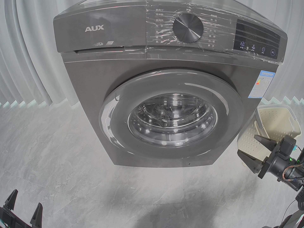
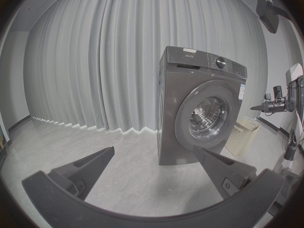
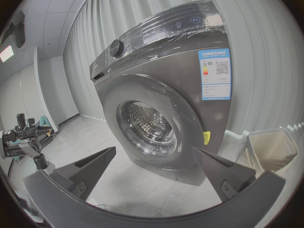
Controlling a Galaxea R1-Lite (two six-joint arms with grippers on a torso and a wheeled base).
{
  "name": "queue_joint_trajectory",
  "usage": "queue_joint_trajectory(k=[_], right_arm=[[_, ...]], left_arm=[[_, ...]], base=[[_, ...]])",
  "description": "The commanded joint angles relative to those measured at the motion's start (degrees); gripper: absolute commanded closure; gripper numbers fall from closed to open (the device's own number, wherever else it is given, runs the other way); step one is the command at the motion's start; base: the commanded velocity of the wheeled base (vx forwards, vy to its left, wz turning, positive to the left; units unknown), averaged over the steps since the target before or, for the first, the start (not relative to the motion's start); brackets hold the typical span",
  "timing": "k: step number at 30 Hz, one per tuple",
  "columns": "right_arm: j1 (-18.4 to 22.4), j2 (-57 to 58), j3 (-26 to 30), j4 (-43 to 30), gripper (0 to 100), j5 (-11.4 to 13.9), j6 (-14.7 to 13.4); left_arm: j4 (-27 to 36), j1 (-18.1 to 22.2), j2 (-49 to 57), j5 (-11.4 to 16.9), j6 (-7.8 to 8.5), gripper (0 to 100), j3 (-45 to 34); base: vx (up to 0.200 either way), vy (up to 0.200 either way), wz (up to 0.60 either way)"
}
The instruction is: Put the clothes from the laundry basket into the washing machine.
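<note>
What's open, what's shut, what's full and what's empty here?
Grey front-loading washing machine: round glass door shut, no clothes visible in the drum.
Beige perforated plastic laundry basket: standing beside the machine, no clothes visible inside.
Left gripper: open, empty.
Right gripper: open, empty.

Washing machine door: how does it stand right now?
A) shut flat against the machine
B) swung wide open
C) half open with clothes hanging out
A: the round door lies flush on the front of the washing machine, with no gap at its rim.
</note>
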State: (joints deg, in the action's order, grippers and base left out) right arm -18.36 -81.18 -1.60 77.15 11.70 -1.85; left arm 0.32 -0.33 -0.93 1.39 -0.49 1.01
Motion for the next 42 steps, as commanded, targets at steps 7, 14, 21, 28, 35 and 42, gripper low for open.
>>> queue_joint_trajectory(k=[7,14,21,28,35,42], right_arm=[[2.28,38.73,1.6,-28.9,0,0.34,1.33],[5.35,53.32,1.42,-39.8,0,0.34,1.5],[8.16,61.67,1.25,-46.74,0,0.25,1.41],[13.0,65.36,1.6,-49.73,0,0.25,1.33],[16.16,74.32,1.6,-61.42,0,0.25,1.41],[18.27,81.18,1.6,-72.94,0,-3.53,1.33]], left_arm=[[0.03,-0.02,0.93,0.19,-0.13,0,-0.92],[0.03,-0.02,0.93,0.19,-0.22,0,-0.92],[0.03,-0.02,0.93,0.19,-0.13,0,-0.92],[0.03,-0.02,0.93,0.19,-0.22,0,-0.92],[0.03,-0.02,0.93,0.19,-0.22,0,-0.92],[0.03,-0.02,0.93,0.19,-0.22,0,-0.92]], base=[[0.0,0.0,0.0],[0.0,0.0,0.0],[0.0,0.0,0.0],[0.0,0.0,0.0],[0.0,0.0,0.0],[0.0,0.0,0.0]])
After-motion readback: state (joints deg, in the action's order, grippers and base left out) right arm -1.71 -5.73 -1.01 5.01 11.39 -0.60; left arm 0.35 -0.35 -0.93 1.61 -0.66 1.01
